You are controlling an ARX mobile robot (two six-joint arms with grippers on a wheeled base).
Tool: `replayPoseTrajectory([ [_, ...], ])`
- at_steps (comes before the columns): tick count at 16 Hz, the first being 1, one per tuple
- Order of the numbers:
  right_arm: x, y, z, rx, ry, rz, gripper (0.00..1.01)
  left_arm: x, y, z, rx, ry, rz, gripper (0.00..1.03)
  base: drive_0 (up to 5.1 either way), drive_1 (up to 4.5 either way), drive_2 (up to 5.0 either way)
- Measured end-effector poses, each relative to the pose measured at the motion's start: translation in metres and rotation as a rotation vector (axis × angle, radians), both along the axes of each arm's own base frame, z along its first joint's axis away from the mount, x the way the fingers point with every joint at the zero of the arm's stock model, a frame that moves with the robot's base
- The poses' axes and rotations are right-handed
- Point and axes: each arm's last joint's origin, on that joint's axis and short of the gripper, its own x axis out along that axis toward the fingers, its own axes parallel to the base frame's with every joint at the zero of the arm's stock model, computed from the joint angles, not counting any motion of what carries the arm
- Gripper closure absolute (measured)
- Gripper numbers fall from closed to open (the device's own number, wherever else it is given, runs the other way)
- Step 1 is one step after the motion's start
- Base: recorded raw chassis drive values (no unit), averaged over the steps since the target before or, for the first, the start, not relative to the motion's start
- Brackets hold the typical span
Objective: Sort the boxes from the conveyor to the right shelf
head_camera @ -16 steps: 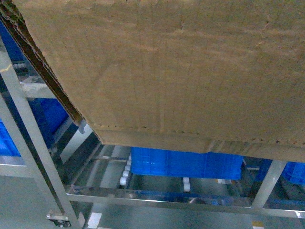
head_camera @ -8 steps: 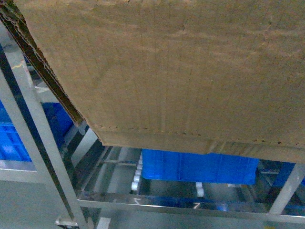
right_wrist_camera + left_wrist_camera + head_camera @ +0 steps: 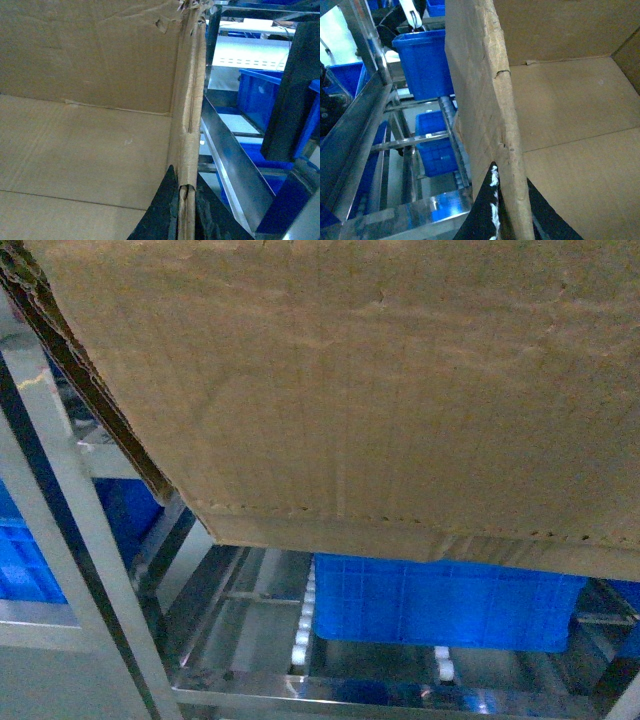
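- Left wrist view: the left gripper (image 3: 506, 210) has one dark finger (image 3: 482, 212) on the outer face and one on the inner face of a side wall of the cardboard box (image 3: 560, 130), closed tight on the wall's ragged top edge.
- Right wrist view: the right gripper (image 3: 186, 212) pinches the opposite wall the same way, with a black finger (image 3: 162, 212) on the inner face and its partner on the outer face, clamped shut on the torn cardboard rim.
- Both wrist views look into the box's bare brown interior, where a floor crease and the far wall show.
- Head view: the box (image 3: 360, 390) fills the upper part of the frame, held up off any surface, tilted, with a perforated line running near its lower edge.
- Beneath and beyond the box stands the stainless-steel shelf (image 3: 330, 690), with its grey upright (image 3: 70, 510) at the left and small white rollers (image 3: 303, 636) along its lower rails.
- A blue plastic bin (image 3: 445, 602) sits on the shelf's lower tier, directly below the box, with more blue bins (image 3: 25, 560) at the far left.
- In the left wrist view, other blue bins (image 3: 427, 62) stand on the rack just beside the box's outer wall.
- The shelf's roller conveyor is in the head view.
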Motion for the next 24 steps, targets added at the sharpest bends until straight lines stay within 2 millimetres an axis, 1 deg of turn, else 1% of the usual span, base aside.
replayPoseTrajectory([
  [1,0.0,0.0,0.0,0.0,-0.003,0.0,0.98,0.0,0.0,0.0,-0.001,-0.003,0.001,1.0,0.0,4.09,-4.2],
  [7,0.002,0.0,-0.002,-0.006,0.021,0.011,0.98,0.003,-0.001,0.0,0.007,0.019,0.004,1.0,0.0,0.0,0.0],
  [8,0.012,0.001,0.001,-0.021,0.027,0.017,0.98,0.014,-0.005,0.004,0.009,0.025,0.014,1.0,0.0,0.0,0.0],
  [11,0.039,0.003,0.011,-0.032,0.037,0.028,0.98,0.036,-0.008,0.016,0.014,0.045,0.024,1.0,0.0,0.0,0.0],
  [13,0.07,0.005,0.017,-0.04,0.044,0.04,0.98,0.061,-0.013,0.024,0.029,0.052,0.03,1.0,0.0,0.0,0.0],
  [15,0.1,0.004,0.02,-0.054,0.04,0.046,0.98,0.084,-0.018,0.028,0.036,0.051,0.036,1.0,0.0,0.0,0.0],
  [18,0.141,0.007,0.025,-0.072,0.078,0.061,0.98,0.119,-0.021,0.025,0.062,0.073,0.046,1.0,0.0,0.0,0.0],
  [19,0.159,0.008,0.028,-0.097,0.025,0.061,0.98,0.131,-0.021,0.026,0.063,0.056,0.055,1.0,0.0,0.0,0.0],
  [20,0.173,0.01,0.031,-0.116,0.013,0.062,0.98,0.143,-0.02,0.031,0.067,0.041,0.066,1.0,0.0,0.0,0.0],
  [22,0.187,0.016,0.025,-0.133,0.028,0.07,0.98,0.157,-0.019,0.031,0.078,0.053,0.068,1.0,0.0,0.0,0.0],
  [24,0.194,0.02,0.028,-0.137,0.036,0.061,0.98,0.171,-0.018,0.029,0.078,0.068,0.057,1.0,0.0,0.0,0.0],
])
